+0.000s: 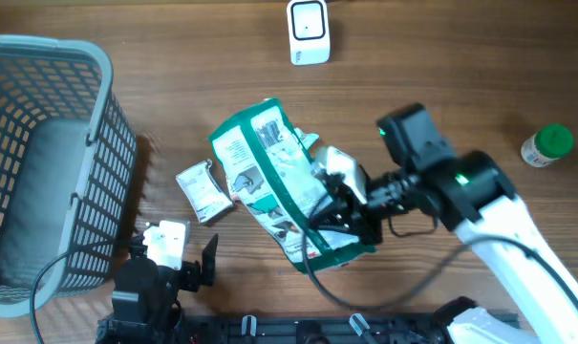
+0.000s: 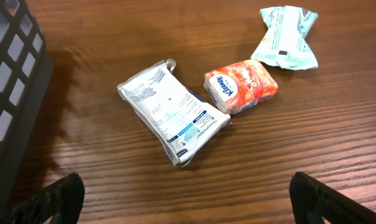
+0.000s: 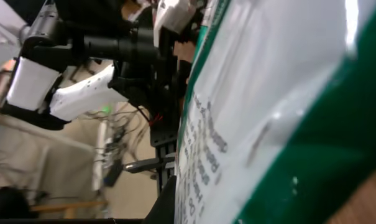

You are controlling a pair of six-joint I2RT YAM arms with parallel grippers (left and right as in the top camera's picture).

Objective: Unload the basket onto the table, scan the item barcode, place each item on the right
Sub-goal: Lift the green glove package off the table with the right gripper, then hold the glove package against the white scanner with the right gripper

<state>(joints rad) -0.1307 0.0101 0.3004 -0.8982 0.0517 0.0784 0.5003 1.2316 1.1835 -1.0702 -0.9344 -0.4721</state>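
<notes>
green-and-white bag (image 1: 269, 182): in the air over middle of table, tilted, pinched at its lower right end by the right jaws, clamped tight. left jaws: spread wide, holding nothing, by the table's near edge. white scanner (image 1: 309, 31): far edge.

On the desk, by count: one grey plastic basket (image 1: 105, 134) at the far left, one white scanner unit (image 1: 309, 31) at the far edge, and one green-capped bottle (image 1: 546, 145) at the right. One large green-and-white bag (image 1: 269, 177) is held in the air over the centre. Three small packets are near it: one white printed pouch (image 2: 172, 112), one orange Kleenex tissue pack (image 2: 240, 86) and one mint-green wrapped pack (image 2: 287, 37). Two robot arms: one left arm (image 1: 140, 291), one right arm (image 1: 489, 196).
</notes>
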